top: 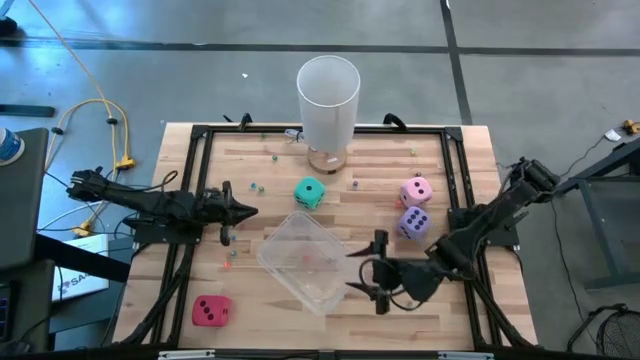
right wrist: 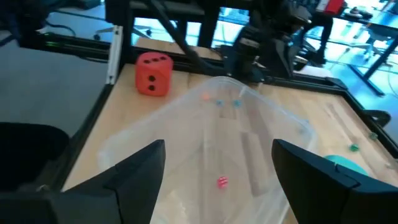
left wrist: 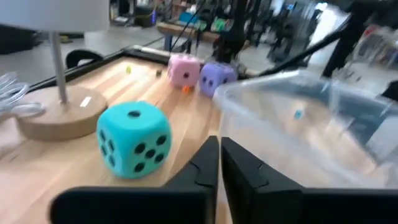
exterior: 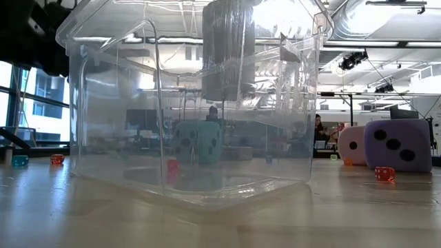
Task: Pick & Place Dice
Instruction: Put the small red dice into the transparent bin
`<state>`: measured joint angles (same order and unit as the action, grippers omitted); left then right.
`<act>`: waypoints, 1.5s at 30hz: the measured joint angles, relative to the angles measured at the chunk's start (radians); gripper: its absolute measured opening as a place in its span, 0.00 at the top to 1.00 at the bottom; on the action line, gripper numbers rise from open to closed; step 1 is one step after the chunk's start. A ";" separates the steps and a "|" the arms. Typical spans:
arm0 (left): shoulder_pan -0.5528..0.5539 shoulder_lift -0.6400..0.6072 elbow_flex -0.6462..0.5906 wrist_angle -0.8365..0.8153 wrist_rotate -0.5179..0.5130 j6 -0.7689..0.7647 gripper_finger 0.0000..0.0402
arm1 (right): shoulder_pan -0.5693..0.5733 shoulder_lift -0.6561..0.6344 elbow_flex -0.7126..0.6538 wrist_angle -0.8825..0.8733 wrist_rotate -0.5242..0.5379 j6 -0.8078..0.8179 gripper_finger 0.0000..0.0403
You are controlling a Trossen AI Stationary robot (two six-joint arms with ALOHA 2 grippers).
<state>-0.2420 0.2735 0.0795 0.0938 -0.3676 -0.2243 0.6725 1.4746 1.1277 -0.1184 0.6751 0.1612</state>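
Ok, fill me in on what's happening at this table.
A two-armed robot is set to move foam dice, and none is held yet. The left gripper is shut and empty, left of the teal die. The right gripper is open at the right edge of the clear bin, which holds one tiny red die. The pink die and purple die sit together to the right; the big red die lies at the near left.

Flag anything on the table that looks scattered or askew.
Tiny coloured dice lie strewn loose across the wooden table. The clear plastic container sits skewed to the table edges with one small red bead inside. All four big dice remain outside it.
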 joint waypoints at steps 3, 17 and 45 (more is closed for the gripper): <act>-0.004 0.026 0.000 0.002 -0.002 0.025 0.86 | 0.021 0.000 0.000 0.001 0.000 0.020 0.29; -0.071 0.052 0.000 -0.017 0.013 0.147 0.52 | 0.035 0.003 0.000 -0.007 -0.210 0.086 0.29; -0.020 0.550 0.369 -0.718 0.067 -0.189 0.52 | 0.007 0.037 -0.028 -0.064 -0.233 0.239 0.29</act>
<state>-0.2618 0.8235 0.4480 -0.6247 -0.3004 -0.4130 0.6794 1.5121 1.1000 -0.1825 0.4425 0.3997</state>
